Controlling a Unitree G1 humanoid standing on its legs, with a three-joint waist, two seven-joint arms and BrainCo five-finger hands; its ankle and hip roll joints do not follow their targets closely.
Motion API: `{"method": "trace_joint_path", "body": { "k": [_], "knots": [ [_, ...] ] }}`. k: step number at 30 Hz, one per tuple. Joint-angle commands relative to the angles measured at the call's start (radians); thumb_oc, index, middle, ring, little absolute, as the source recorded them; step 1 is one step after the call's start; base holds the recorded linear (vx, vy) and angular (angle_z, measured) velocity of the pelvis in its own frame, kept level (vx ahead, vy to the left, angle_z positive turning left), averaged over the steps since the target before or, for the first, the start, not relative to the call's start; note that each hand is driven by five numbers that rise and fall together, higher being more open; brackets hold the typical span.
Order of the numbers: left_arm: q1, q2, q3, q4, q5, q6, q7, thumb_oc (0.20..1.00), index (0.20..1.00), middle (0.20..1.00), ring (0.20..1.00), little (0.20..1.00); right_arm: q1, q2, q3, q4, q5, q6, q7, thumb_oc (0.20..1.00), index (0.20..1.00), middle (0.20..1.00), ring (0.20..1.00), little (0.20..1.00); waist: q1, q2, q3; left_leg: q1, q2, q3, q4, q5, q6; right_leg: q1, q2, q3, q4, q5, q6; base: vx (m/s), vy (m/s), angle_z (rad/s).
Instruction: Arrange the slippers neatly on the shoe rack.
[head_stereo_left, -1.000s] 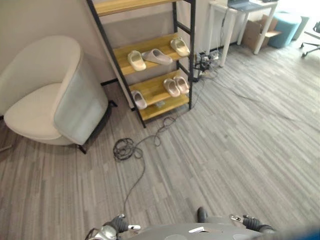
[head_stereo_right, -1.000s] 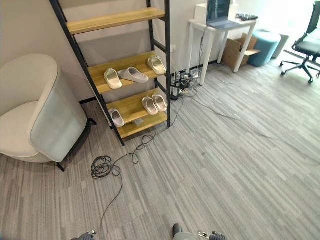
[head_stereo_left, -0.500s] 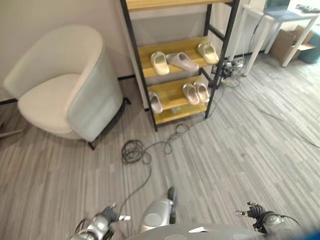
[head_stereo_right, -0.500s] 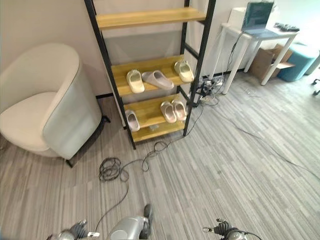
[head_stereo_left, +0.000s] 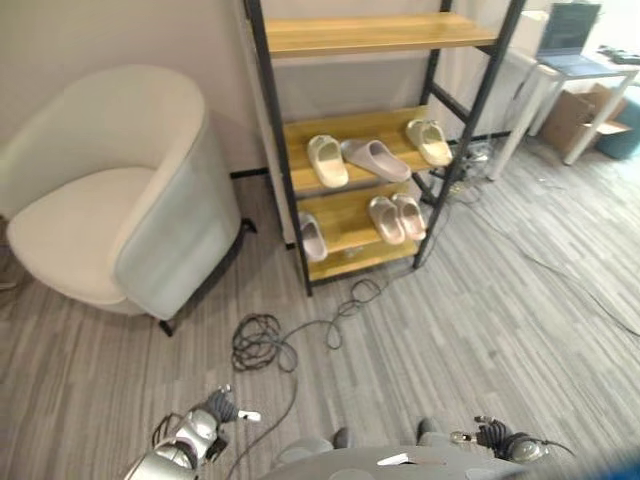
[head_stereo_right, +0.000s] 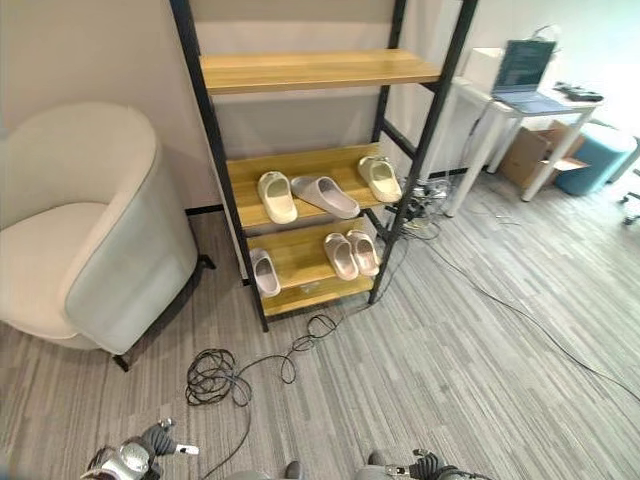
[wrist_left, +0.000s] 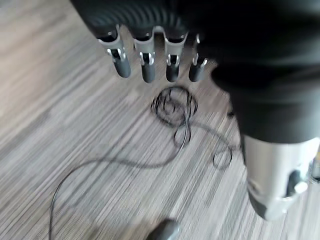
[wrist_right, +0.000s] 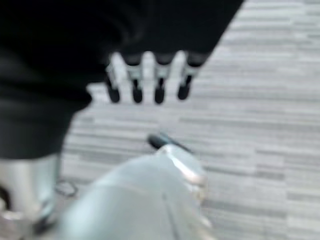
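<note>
Right eye view: the shoe rack (head_stereo_right: 418, 130) stands against the wall beside an armchair (head_stereo_right: 90, 235), well away from the robot. Six slippers sit on it: three on the middle shelf (head_stereo_right: 305, 165), the grey slipper (head_stereo_right: 325, 196) among them lying skewed, and a pair (head_stereo_right: 351, 254) plus a single slipper (head_stereo_right: 264, 272) on the bottom shelf. The left hand (wrist_left: 155, 52) and right hand (wrist_right: 147, 75) hang low over the floor, fingers relaxed and holding nothing. The approach probably comes first: close in squarely on the rack, step clear of the coiled cable (head_stereo_right: 215, 375), then turn the skewed slipper straight.
</note>
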Motion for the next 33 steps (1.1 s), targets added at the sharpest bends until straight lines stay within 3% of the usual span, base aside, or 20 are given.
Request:
{"method": "trace_joint_path", "body": {
  "k": [1,4,5,6,8,9,10,11,12,13,14,16,17,18,19,21,23,25,29,33],
  "knots": [
    [-0.029,0.033,-0.011,-0.035,0.058,-0.024,0.022,1.0,1.0,1.0,1.0,1.0,0.003,-0.051,-0.007,-0.003,-0.036,0.024,0.001,1.0,1.0,1.0,1.0,1.0,-0.022,0.011,0.039,0.031,0.1,-0.062,0.12,-0.188,-0.136,-0.027,0.009,0.059,0.131,-0.027,0.044,0.38,-0.4,0.47],
    [-0.026,0.011,-0.033,-0.04,0.07,-0.026,0.027,1.0,1.0,1.0,1.0,1.0,0.008,-0.035,-0.01,-0.002,-0.012,0.024,0.001,1.0,1.0,1.0,1.0,1.0,-0.027,0.006,0.023,0.059,0.138,-0.095,0.107,-0.185,-0.161,-0.016,0.05,0.083,0.155,-0.045,0.042,0.26,-0.306,0.7],
    [-0.017,-0.002,-0.039,-0.039,0.066,-0.027,0.036,1.0,1.0,1.0,1.0,1.0,0.003,-0.03,-0.009,-0.002,0.021,0.018,-0.007,1.0,1.0,1.0,1.0,1.0,-0.031,0.009,0.009,0.07,0.192,-0.124,0.116,-0.163,-0.185,-0.007,0.089,0.074,0.172,-0.072,0.024,0.17,-0.233,0.54],
    [-0.017,-0.002,-0.039,-0.039,0.066,-0.027,0.036,1.0,1.0,1.0,1.0,1.0,0.003,-0.03,-0.009,-0.002,0.021,0.018,-0.007,1.0,1.0,1.0,1.0,1.0,-0.032,0.009,0.009,0.07,0.192,-0.124,0.116,-0.163,-0.186,-0.007,0.09,0.074,0.172,-0.072,0.023,0.27,-0.371,0.65],
    [-0.005,-0.005,-0.021,-0.036,0.035,-0.025,0.041,1.0,1.0,1.0,1.0,1.0,-0.019,-0.032,0.01,-0.01,0.039,0.011,-0.014,1.0,1.0,1.0,1.0,1.0,-0.022,0.012,0.005,0.048,0.24,-0.142,0.186,-0.094,-0.216,0.02,0.14,0.046,0.188,-0.119,-0.023,0.23,-0.338,0.44],
    [-0.004,-0.001,-0.016,-0.048,0.022,-0.028,0.047,1.0,1.0,1.0,1.0,1.0,-0.038,-0.044,0.027,-0.021,0.037,0.003,-0.024,1.0,1.0,1.0,1.0,1.0,-0.006,-0.001,0.014,-0.029,0.274,-0.121,0.328,-0.003,-0.219,0.063,0.157,0.004,0.191,-0.15,-0.055,0.21,-0.433,0.24],
    [-0.008,0.004,-0.012,-0.058,0.008,-0.025,0.054,1.0,1.0,1.0,1.0,1.0,-0.048,-0.054,0.028,-0.028,0.048,-0.001,-0.03,1.0,1.0,1.0,1.0,1.0,0.01,-0.016,0.034,-0.092,0.298,-0.089,0.426,0.055,-0.21,0.091,0.159,-0.019,0.194,-0.161,-0.072,0.13,-0.331,0.25],
    [-0.009,0.005,-0.012,-0.058,0.008,-0.024,0.053,1.0,1.0,1.0,1.0,1.0,-0.049,-0.054,0.028,-0.028,0.048,-0.001,-0.03,1.0,1.0,1.0,1.0,1.0,0.008,-0.014,0.035,-0.098,0.298,-0.093,0.436,0.051,-0.21,0.09,0.16,-0.021,0.196,-0.162,-0.072,0.1,-0.353,0.47],
    [-0.008,0.014,0.003,-0.073,-0.022,-0.022,0.061,1.0,1.0,1.0,1.0,1.0,-0.056,-0.066,0.031,-0.046,0.058,-0.014,-0.036,1.0,1.0,1.0,1.0,1.0,0.024,-0.036,0.056,-0.148,0.344,0.017,0.532,0.054,-0.177,0.125,0.172,-0.052,0.196,-0.182,-0.096,0.07,-0.217,0.47],
    [-0.008,0.014,0.003,-0.073,-0.022,-0.022,0.061,1.0,1.0,1.0,1.0,1.0,-0.056,-0.066,0.031,-0.046,0.058,-0.014,-0.036,1.0,1.0,1.0,1.0,1.0,0.025,-0.035,0.056,-0.148,0.345,0.017,0.533,0.054,-0.177,0.124,0.172,-0.052,0.196,-0.182,-0.096,0.13,-0.312,0.46],
    [-0.005,0.012,0.015,-0.076,-0.043,-0.023,0.063,1.0,1.0,1.0,1.0,1.0,-0.063,-0.067,0.036,-0.051,0.054,-0.014,-0.039,1.0,1.0,1.0,1.0,1.0,0.036,-0.043,0.061,-0.165,0.361,0.063,0.549,0.05,-0.172,0.142,0.179,-0.067,0.194,-0.196,-0.105,0.19,-0.177,0.41],
    [0.007,-0.016,0.036,-0.069,-0.079,-0.029,0.068,1.0,1.0,1.0,1.0,1.0,-0.072,-0.066,0.039,-0.055,0.047,-0.019,-0.047,1.0,1.0,1.0,1.0,1.0,0.067,-0.054,0.061,-0.212,0.299,0.112,0.463,-0.017,-0.166,0.178,0.184,-0.096,0.174,-0.209,-0.101,0.23,-0.155,0.54],
    [0.007,-0.016,0.036,-0.068,-0.079,-0.029,0.069,1.0,1.0,1.0,1.0,1.0,-0.072,-0.066,0.04,-0.055,0.047,-0.019,-0.047,1.0,1.0,1.0,1.0,1.0,0.066,-0.055,0.063,-0.208,0.296,0.113,0.464,-0.02,-0.164,0.182,0.181,-0.097,0.174,-0.211,-0.099,0.17,-0.043,0.49],
    [0.008,-0.026,0.038,-0.063,-0.086,-0.031,0.068,1.0,1.0,1.0,1.0,1.0,-0.072,-0.065,0.037,-0.054,0.053,-0.022,-0.05,1.0,1.0,1.0,1.0,1.0,0.081,-0.06,0.064,-0.235,0.253,0.133,0.397,-0.044,-0.152,0.199,0.184,-0.111,0.161,-0.214,-0.094,0.16,-0.024,0.39],
    [0.012,-0.036,0.036,-0.06,-0.092,-0.033,0.066,1.0,1.0,1.0,1.0,1.0,-0.07,-0.063,0.037,-0.054,0.056,-0.024,-0.053,1.0,1.0,1.0,1.0,1.0,0.095,-0.058,0.059,-0.258,0.225,0.154,0.318,-0.025,-0.15,0.212,0.195,-0.122,0.15,-0.219,-0.091,0.24,-0.023,0.35],
    [0.004,-0.039,0.029,-0.063,-0.088,-0.033,0.059,1.0,1.0,1.0,1.0,1.0,-0.067,-0.06,0.04,-0.054,0.056,-0.025,-0.059,1.0,1.0,1.0,1.0,1.0,0.123,-0.038,0.054,-0.285,0.207,0.203,0.156,0.083,-0.168,0.244,0.229,-0.138,0.131,-0.233,-0.089,0.26,0.025,0.36],
    [0.006,-0.038,0.028,-0.053,-0.079,-0.03,0.061,1.0,1.0,1.0,1.0,1.0,-0.062,-0.035,0.06,-0.057,0.036,-0.026,-0.058,1.0,1.0,1.0,1.0,1.0,0.135,-0.029,0.041,-0.261,0.173,0.193,0.058,0.102,-0.153,0.259,0.249,-0.139,0.14,-0.253,-0.089,0.3,0.086,0.11],
    [0.01,-0.036,0.032,-0.042,-0.074,-0.029,0.061,1.0,1.0,1.0,1.0,1.0,-0.058,-0.02,0.067,-0.059,0.02,-0.028,-0.06,1.0,1.0,1.0,1.0,1.0,0.132,-0.039,0.015,-0.244,0.143,0.152,0.042,0.101,-0.14,0.271,0.242,-0.141,0.142,-0.259,-0.079,0.25,0.09,-0.22],
    [0.028,-0.03,0.044,-0.031,-0.062,-0.023,0.058,1.0,1.0,1.0,1.0,1.0,-0.045,0.003,0.062,-0.071,0.028,-0.029,-0.05,1.0,1.0,1.0,1.0,1.0,0.124,-0.055,-0.024,-0.206,0.125,0.167,0.044,0.07,-0.127,0.282,0.215,-0.133,0.14,-0.252,-0.057,0.24,0.133,-0.1],
    [0.017,-0.024,0.044,-0.04,-0.056,-0.018,0.055,1.0,1.0,1.0,1.0,1.0,-0.04,0.037,0.084,-0.067,-0.014,-0.018,-0.038,1.0,1.0,1.0,1.0,1.0,0.136,-0.076,-0.036,-0.19,0.109,0.168,0.081,0.009,-0.1,0.269,0.188,-0.129,0.216,-0.235,-0.026,0.16,0.15,-0.13]
  ]
}}
